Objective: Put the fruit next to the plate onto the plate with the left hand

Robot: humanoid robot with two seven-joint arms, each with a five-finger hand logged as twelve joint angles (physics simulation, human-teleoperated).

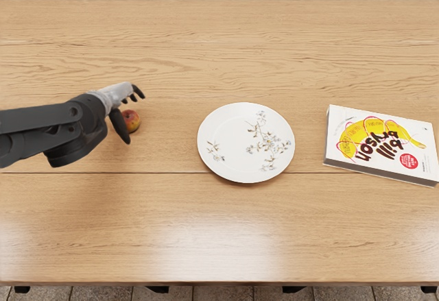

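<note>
Reddish fruit (131,121) on table (206,232), just beside left hand (113,103), fingers (127,94) spread and holding nothing, plate (228,131) well apart.

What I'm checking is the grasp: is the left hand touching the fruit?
Cannot tell. In the head view the left hand overlaps the fruit at its left edge, so neither contact nor gap shows plainly.

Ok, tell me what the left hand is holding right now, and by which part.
Nothing. The left hand is open beside the fruit, which sits on the table, off the plate.
</note>
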